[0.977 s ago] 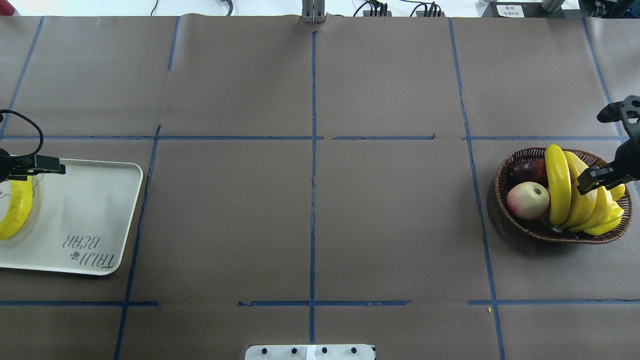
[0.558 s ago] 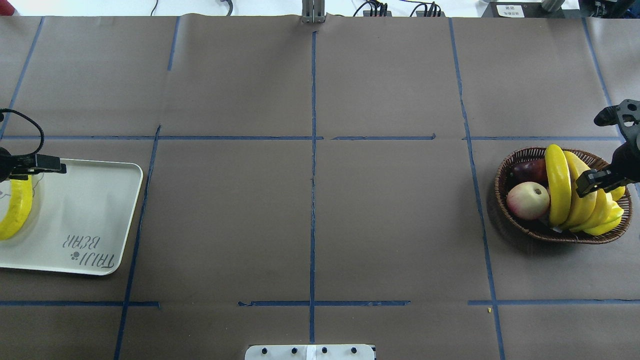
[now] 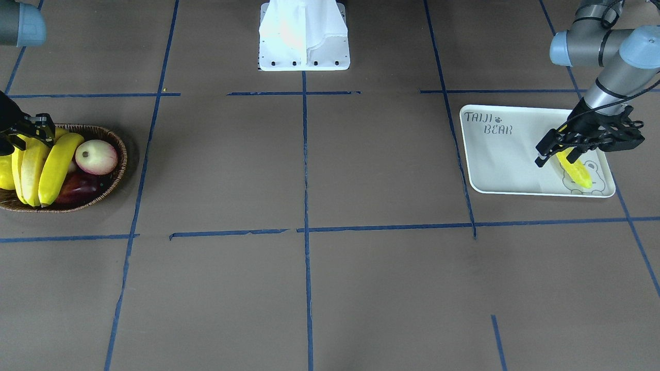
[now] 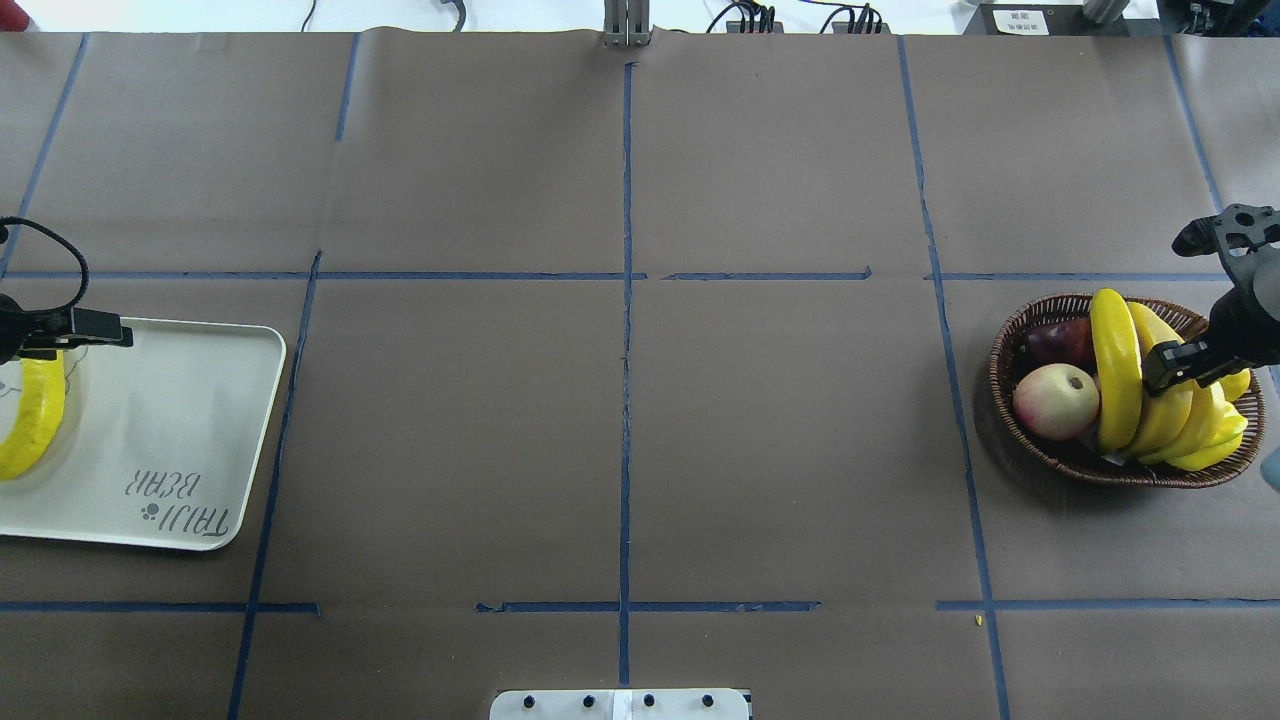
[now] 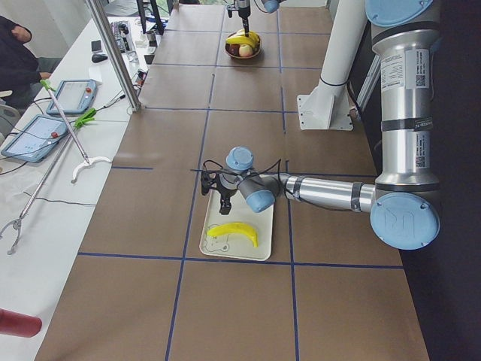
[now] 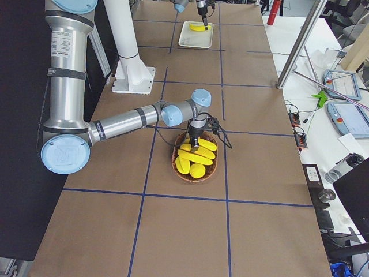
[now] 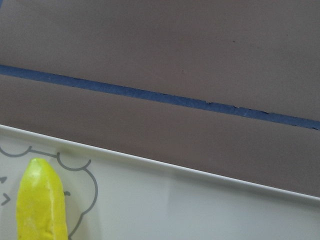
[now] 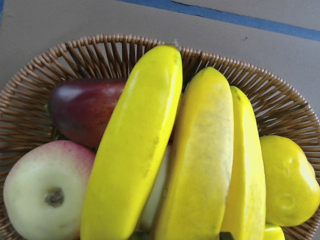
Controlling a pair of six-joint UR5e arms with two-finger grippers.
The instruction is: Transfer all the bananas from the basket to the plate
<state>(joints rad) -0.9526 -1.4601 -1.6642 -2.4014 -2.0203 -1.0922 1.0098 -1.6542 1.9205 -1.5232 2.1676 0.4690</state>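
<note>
- Bananas lie right under the right gripper, which hangs low over the pile with one finger showing above the middle one. Its jaws are part open. Nothing is lifted.
- Three of them stand on edge, packed side by side, in the basket. An apple and a dark purple fruit are on one side, and a stubby lemon-like fruit is on the other.
- Far across the table, the left gripper hovers just above the plate. Its jaws look apart and hold nothing. The fourth banana lies flat on the plate, let go.
- The step in hand, as I judge it: one banana is delivered, three are left, and the right arm is going in for the next pick.
- The next move calls for closing on a single banana across its narrow width. It then needs a straight lift, so the neighbours and the round fruit are not dragged out. The carry to the plate is long and may need a hand-over.
- Compared with a second ago, the right gripper has come down a little over the pile. The fruit in the basket has not moved, and the left gripper and the banana on the plate are where they were.
</note>
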